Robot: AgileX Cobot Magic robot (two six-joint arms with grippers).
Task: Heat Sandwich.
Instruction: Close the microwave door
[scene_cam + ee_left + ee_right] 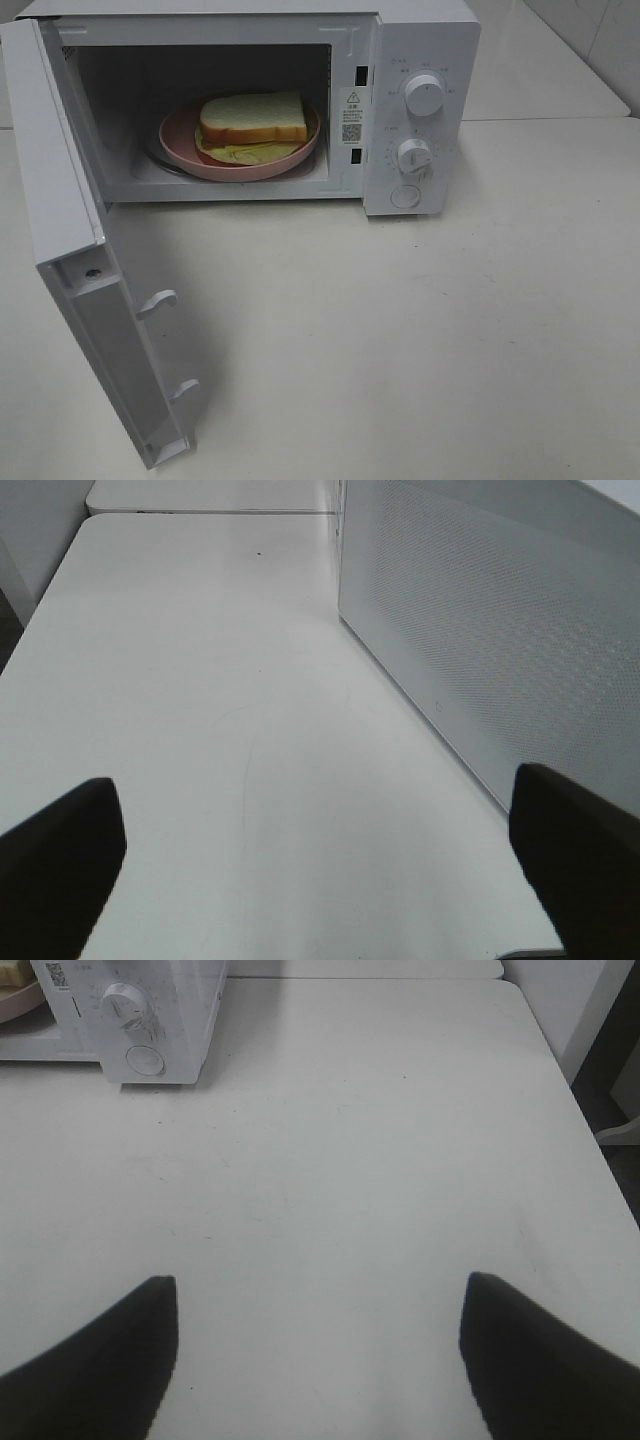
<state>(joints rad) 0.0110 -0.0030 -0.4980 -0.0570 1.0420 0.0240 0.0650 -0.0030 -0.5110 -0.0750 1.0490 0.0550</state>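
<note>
Inside the microwave [420,60], the sandwich [252,118] sits on its pink plate [178,138], roughly centred in the cavity, so the loading step looks done. What remains, as I judge it, is to swing the door [100,300] shut and then set the two knobs [425,95] on the control panel; the door stands wide open, hinged on the left and reaching out over the table [450,330]. Neither arm shows in the high view. The left gripper [318,850] hangs over bare table just beside the door's outer perforated face, its jaws spread wide with nothing between them. The right gripper [320,1355] hovers over the table on the control-panel side, well apart from the microwave, its jaws also parted and empty. The left one seems better placed to push the door closed.
</note>
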